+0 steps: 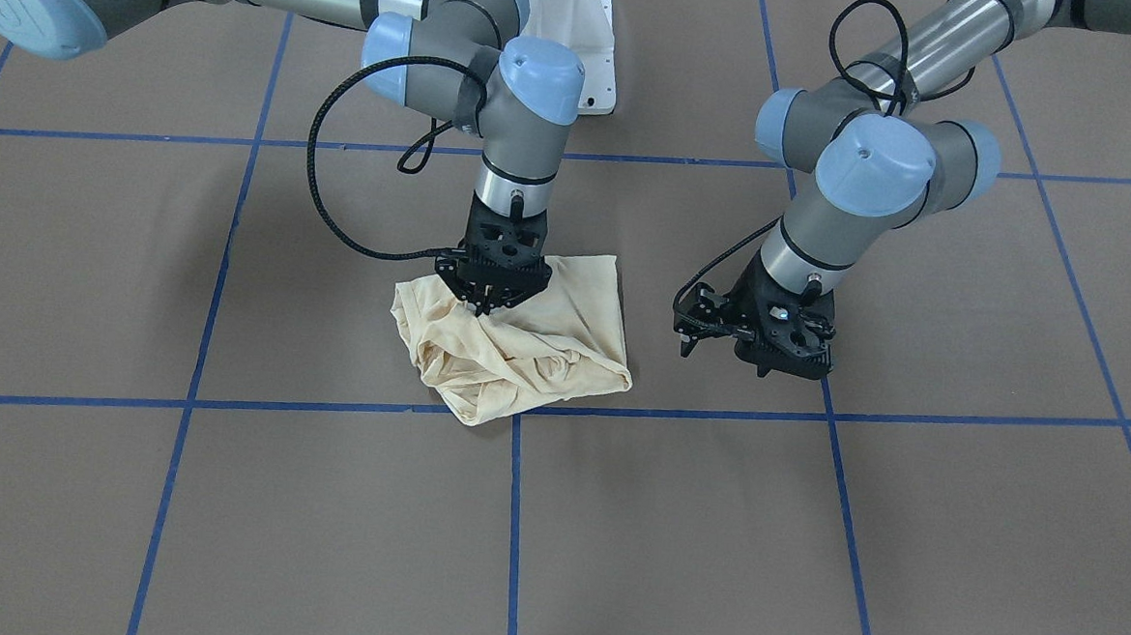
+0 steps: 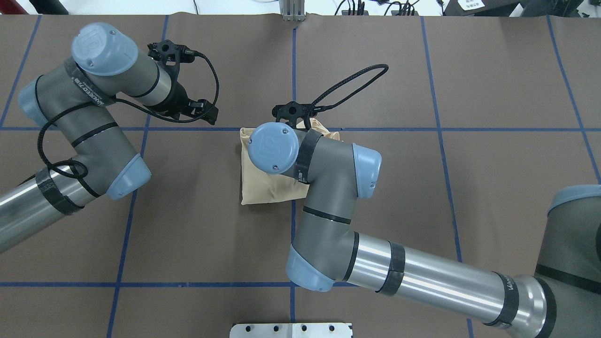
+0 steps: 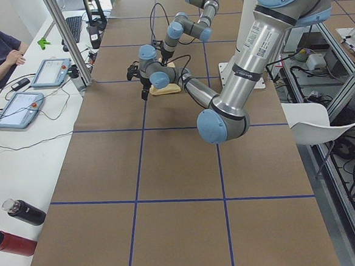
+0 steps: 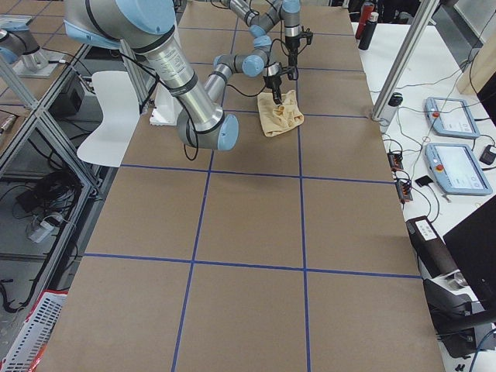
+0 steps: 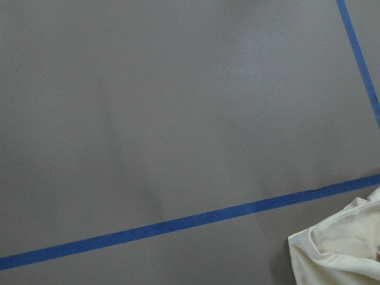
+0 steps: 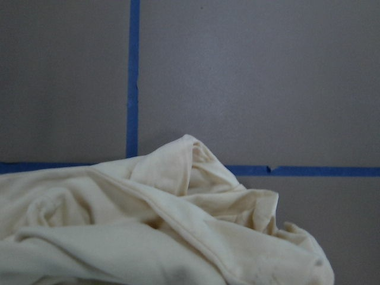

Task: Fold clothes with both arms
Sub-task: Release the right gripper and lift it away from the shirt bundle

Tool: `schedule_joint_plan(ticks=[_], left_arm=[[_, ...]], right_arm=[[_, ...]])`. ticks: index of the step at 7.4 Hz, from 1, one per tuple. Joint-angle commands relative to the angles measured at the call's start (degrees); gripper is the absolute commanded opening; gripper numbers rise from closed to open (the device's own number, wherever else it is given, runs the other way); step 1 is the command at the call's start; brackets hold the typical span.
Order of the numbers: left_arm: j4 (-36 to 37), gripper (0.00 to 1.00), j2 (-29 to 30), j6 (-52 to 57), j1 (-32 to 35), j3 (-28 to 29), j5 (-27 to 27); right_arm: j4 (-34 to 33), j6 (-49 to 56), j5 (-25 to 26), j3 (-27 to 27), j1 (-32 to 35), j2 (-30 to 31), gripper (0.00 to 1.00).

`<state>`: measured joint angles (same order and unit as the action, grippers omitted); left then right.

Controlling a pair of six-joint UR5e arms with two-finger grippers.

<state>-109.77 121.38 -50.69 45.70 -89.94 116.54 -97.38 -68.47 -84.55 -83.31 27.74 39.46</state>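
By one crumpled T-shirt (image 1: 564, 342) hang two claws: left claw (image 1: 692, 336), right claw (image 1: 485, 304).

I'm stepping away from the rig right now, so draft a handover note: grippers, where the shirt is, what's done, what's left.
Right gripper: tips down on the pale cream-yellow thin-fabric shirt, apparently shut on a pinch of it.
Left gripper: beside the shirt, apart from it, holding nothing; wide open.
Shirt: on the brown table, at a blue tape crossing.
Done: folded down to a compact, roughly square bundle.
Left to do: the side toward the operators is rumpled; probably needs smoothing or refolding.
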Motion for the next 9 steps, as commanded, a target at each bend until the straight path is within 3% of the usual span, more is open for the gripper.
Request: schedule_joint_plan(ticks=[1,2,4,5,7,9], left_arm=[[-0.09,1.00,0.00,-0.02,0.00,-0.06,0.00],[-0.09,1.00,0.00,-0.02,0.00,-0.06,0.00],[-0.09,1.00,-0.09,-0.02,0.09,-0.06,0.09],[-0.09,1.00,-0.09,-0.02,0.09,-0.06,0.09],[0.17,1.00,-0.44,0.33,0.26,-1.37,0.17],[0.79,1.00,-3.41,0.77,0.88,-5.04,0.70]], right_arm=[[12.13,6.75,1.67,8.11,3.62,0.00,0.99],[19.26,7.12,1.41,11.65,5.03,0.00,1.00],[19.69,8.27,-2.43,11.77,7.14,-0.52,1.00],[19.51,8.36,-6.89,11.68,8.98,-0.52,1.00],[16.20,8.53,-16.75,9.85,12.41,-0.18,1.00],[7.16,10.28,-20.88,3.54,15.31,1.31,1.00]])
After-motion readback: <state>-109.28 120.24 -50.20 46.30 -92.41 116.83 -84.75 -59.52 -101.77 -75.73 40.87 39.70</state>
